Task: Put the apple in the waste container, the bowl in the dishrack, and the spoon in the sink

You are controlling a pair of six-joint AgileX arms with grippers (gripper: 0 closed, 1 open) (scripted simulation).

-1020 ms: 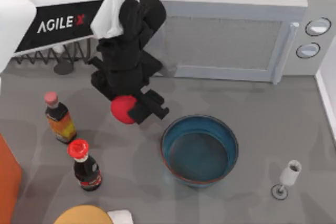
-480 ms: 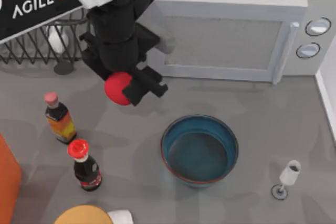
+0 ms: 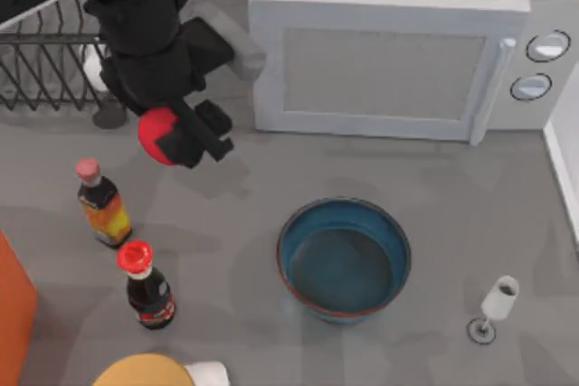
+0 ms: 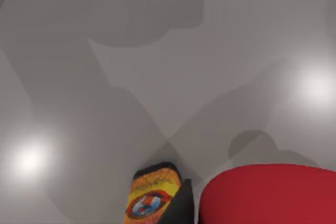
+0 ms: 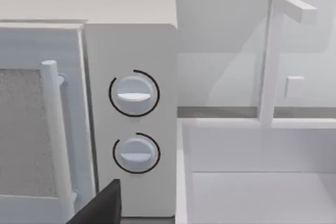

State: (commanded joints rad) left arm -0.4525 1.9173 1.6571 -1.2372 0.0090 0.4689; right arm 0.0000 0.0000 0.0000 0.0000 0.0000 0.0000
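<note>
Grey tabletop (image 3: 452, 178), white microwave (image 3: 380, 61), possibly sink (image 5: 262, 182)

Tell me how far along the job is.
Nothing looks finished yet. In hand: the left gripper is shut on the apple, held in the air near the dishrack. Left to do: the bowl sits on the table, not yet racked, and I can't spot the spoon.

Apple (image 3: 156, 135) half hidden by left hand (image 3: 185, 136) (dishrack (image 3: 36, 70) cropped)
</note>
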